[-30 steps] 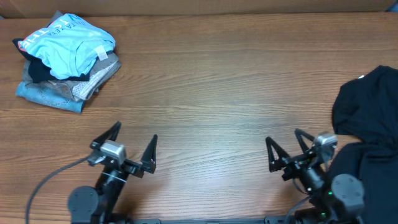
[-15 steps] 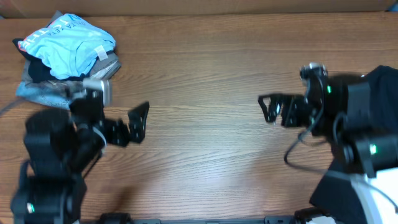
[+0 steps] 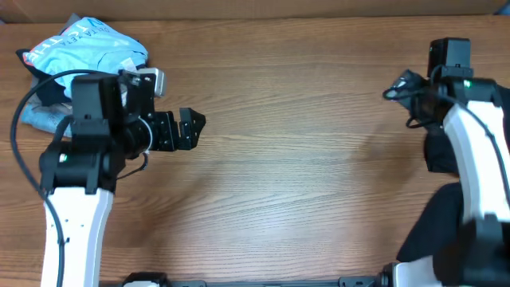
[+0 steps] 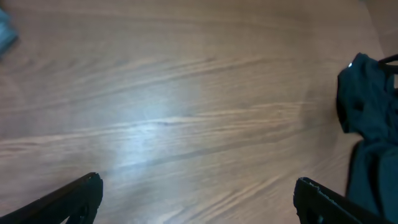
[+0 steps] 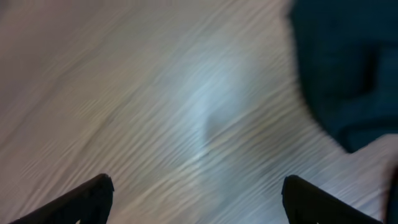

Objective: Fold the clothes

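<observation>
The black T-shirt (image 3: 435, 153) lies crumpled at the table's right edge, mostly hidden under my right arm in the overhead view. In the left wrist view it lies at the far right (image 4: 368, 130), with a small white label at its top. In the right wrist view it is a dark blurred mass at the upper right (image 5: 343, 62). My right gripper (image 3: 401, 85) is open and empty above bare wood, just left of the shirt (image 5: 200, 200). My left gripper (image 3: 190, 127) is open and empty over the table's left half, far from the shirt (image 4: 198, 198).
A pile of other garments sits at the far left corner: a light blue one with white print (image 3: 89, 48) on top of grey and denim-blue folded ones (image 3: 40, 118). My left arm stands just in front of this pile. Wooden table (image 3: 287, 159) spans the middle.
Both arms have moved away from the front edge. The left gripper swung up beside the left pile. The right gripper moved back and right, over the black T-shirt's left edge.
</observation>
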Robot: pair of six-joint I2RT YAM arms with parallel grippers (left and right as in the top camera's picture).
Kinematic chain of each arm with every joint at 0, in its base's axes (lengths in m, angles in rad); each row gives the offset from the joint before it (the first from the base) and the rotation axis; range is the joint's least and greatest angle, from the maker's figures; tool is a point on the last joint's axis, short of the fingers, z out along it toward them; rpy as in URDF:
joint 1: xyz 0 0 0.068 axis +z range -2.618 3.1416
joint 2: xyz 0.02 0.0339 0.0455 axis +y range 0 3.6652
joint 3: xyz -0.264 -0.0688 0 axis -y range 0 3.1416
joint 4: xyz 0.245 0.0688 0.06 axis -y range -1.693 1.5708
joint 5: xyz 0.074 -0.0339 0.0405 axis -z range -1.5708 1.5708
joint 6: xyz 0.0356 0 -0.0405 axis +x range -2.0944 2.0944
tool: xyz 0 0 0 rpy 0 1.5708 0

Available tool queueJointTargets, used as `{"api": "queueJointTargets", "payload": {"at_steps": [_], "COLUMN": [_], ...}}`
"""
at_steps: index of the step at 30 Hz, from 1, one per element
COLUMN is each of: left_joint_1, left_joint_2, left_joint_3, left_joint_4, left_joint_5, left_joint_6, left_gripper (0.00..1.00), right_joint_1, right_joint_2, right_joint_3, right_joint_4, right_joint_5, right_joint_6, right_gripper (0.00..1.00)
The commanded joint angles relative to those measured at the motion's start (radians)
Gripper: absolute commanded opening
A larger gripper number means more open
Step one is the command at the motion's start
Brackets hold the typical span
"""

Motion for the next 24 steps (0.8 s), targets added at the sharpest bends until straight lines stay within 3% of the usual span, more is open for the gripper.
{"api": "queueJointTargets", "payload": {"at_steps": [1,14,16,18,21,23,24], "left_joint_1": [-0.007,-0.007,-0.007,-0.007,-0.007,-0.006,-0.006], "left_joint_2": [0.029,0.043,0.043,0.043,0.043,0.043,0.043], "left_joint_3": [0.017,0.017,0.017,0.017,0.017,0.017,0.017], "left_joint_4": [-0.01,-0.019,-0.015,-0.014,-0.007,-0.005,-0.004], "left_joint_5": [0.071,0.069,0.069,0.069,0.07,0.069,0.069], "left_joint_6": [-0.018,-0.015,-0.013,-0.013,-0.013,-0.013,-0.013], "left_gripper": [1.0,1.0,1.0,1.0,1.0,1.0,1.0], "right_joint_1": [-0.073,-0.266,-0.266,-0.253,-0.214,-0.174,-0.148], "right_joint_2": [0.085,0.329,0.354,0.385,0.399,0.394,0.389], "right_joint_3": [0.018,0.006,0.006,0.006,0.005,0.008,0.011], "right_joint_4": [0.006,0.013,0.022,0.031,0.065,0.099,0.11], "right_joint_5": [0.094,0.018,-0.01,-0.052,-0.109,-0.169,-0.201], "right_joint_6": [0.057,0.073,0.072,0.072,0.056,0.0,-0.023], "right_gripper": [0.89,0.89,0.84,0.64,0.18,0.04,0.04]}}
